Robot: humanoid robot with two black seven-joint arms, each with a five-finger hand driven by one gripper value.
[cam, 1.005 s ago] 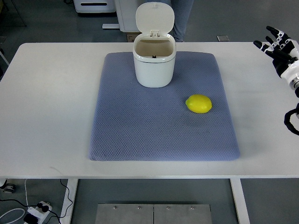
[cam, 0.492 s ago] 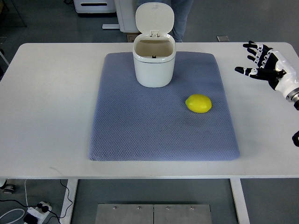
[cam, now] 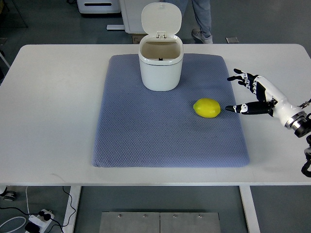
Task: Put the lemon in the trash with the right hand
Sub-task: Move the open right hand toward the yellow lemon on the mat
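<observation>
- We see a broad white rectangular table (cam: pixel 53 111) filling most of the frame, its far edge running across the upper part.
- On it lies a blue-grey quilted fabric mat (cam: pixel 146 131), spread over the centre of the frame.
- At the upper centre, on the far part of the mat, stands a small white plastic trash bin (cam: pixel 161 68) with its hinged lid (cam: pixel 161 18) tipped up and back, so the mouth is uncovered.
- From the right edge of the frame our black-and-white fingered right hand (cam: pixel 255 94) reaches in over the mat's right border, fingers spread wide and holding nothing; the thumb tip comes just beside the fruit, and we cannot tell whether it touches.
- The oval yellow lemon (cam: pixel 207 108) rests on the mat, right of centre, below and to the right of the bin.
- At the top of the frame, beyond the table, a person's legs and shoe (cam: pixel 201 24) show on the grey floor.
</observation>
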